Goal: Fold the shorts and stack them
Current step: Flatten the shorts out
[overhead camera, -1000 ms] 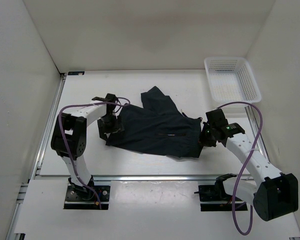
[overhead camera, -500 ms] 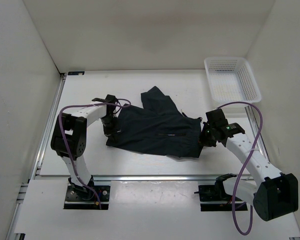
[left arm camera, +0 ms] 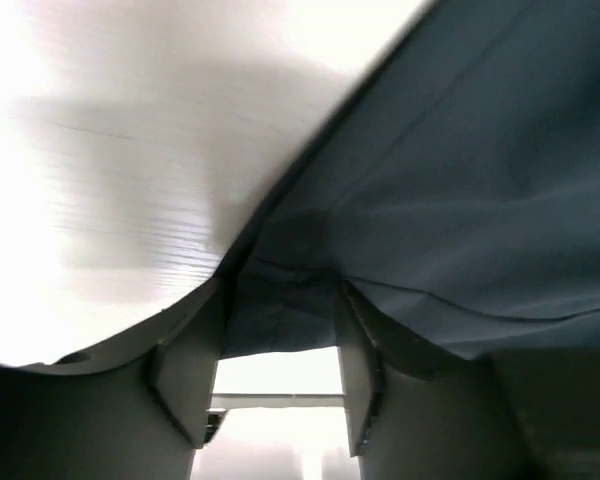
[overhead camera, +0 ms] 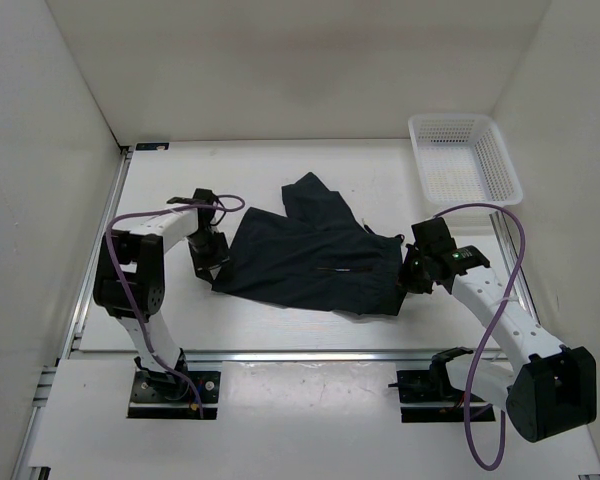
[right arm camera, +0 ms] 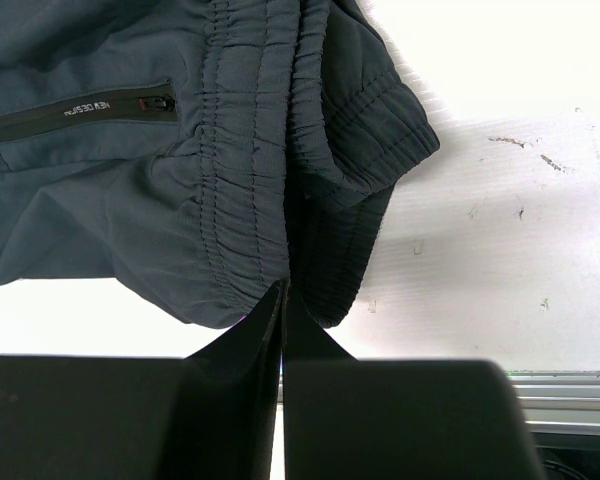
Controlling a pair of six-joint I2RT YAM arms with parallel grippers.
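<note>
The dark navy shorts (overhead camera: 310, 255) lie spread on the white table, waistband to the right and legs to the left and back. My left gripper (overhead camera: 210, 265) is at the shorts' left hem. In the left wrist view its fingers (left arm camera: 358, 370) stand apart, with the hem edge (left arm camera: 280, 310) lying between the tips, so the gripper (left arm camera: 277, 335) is open. My right gripper (overhead camera: 408, 280) is at the waistband's right end. In the right wrist view the gripper (right arm camera: 283, 292) is shut, pinching the gathered waistband (right arm camera: 250, 150). A zip pocket (right arm camera: 80, 110) shows on the shorts.
A white mesh basket (overhead camera: 463, 160) stands at the back right corner. White walls close in the table on the left, back and right. A metal rail (overhead camera: 310, 355) runs along the table's near edge.
My left gripper and forearm have shifted a little to the left along the shorts' left hem. The right arm and the shorts have not visibly moved.
</note>
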